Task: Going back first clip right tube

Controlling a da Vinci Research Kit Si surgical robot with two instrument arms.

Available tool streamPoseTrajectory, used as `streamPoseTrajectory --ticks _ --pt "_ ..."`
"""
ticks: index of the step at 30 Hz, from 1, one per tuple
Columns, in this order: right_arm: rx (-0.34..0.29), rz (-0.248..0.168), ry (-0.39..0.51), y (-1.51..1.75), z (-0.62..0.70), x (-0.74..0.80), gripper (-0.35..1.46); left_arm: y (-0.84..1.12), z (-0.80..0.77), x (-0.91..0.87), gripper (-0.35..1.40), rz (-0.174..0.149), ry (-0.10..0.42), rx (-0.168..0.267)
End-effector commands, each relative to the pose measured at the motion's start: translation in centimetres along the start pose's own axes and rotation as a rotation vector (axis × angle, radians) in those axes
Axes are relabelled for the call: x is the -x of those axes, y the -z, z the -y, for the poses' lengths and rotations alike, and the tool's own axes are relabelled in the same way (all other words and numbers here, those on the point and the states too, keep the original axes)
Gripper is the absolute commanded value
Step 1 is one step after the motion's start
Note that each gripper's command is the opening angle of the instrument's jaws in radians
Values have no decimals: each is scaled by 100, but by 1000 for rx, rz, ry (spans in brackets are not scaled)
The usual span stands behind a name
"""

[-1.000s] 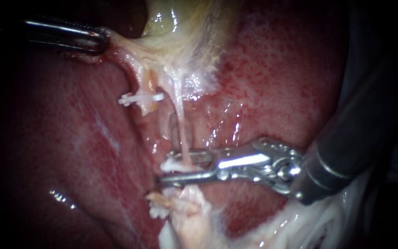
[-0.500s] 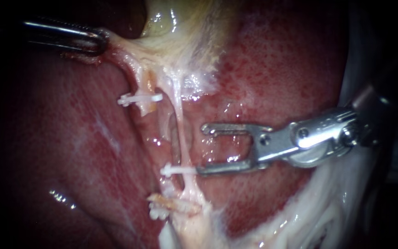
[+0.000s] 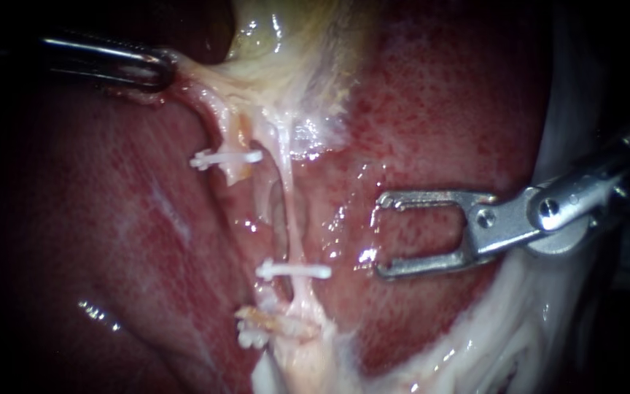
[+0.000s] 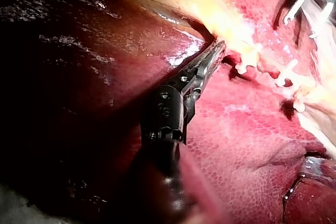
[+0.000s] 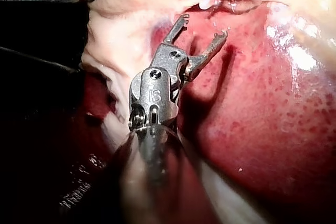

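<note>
Your right instrument comes in from the right over the liver. Its claw is wide open and empty, with a broad gap between the two halves and bare liver showing through it. The white clip sits across the right tube, low on that thin pale strand. The open claw is just to the right of the clip, with a small gap between them, so it touches neither the clip nor the tube. In the right wrist view the claw is spread just as wide, with nothing between its halves.

Your left instrument comes in from the upper left. Its claw is closed on the pale tissue below the yellowish gallbladder and holds it taut. The left wrist view shows that claw clamped on the same pale band.

A second clip sits higher up on the left tube. A third clip lies on the stump beneath the clipped right tube.
</note>
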Motion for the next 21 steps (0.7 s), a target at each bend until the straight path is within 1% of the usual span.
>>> streamPoseTrajectory --ticks 1,2,4,7,10,17,21 --pt "0 1 1 2 -1 -1 50 -5 0 3 -35 4 -3 3" --pt "0 1 6 3 -1 -1 50 -8 1 5 -35 8 -4 6" --pt "-2 0 10 8 -2 -2 50 -22 2 13 -35 18 -16 12" --pt "-3 0 8 14 -4 -3 50 -38 4 23 -35 29 -17 21" --pt "-5 -1 6 18 -5 -4 50 -47 6 27 -35 37 -15 26" --pt "-5 -4 12 20 -5 -5 50 -47 7 26 -35 37 -16 28" --pt "-16 -8 11 20 -5 -6 50 -46 8 25 -35 38 -15 30"
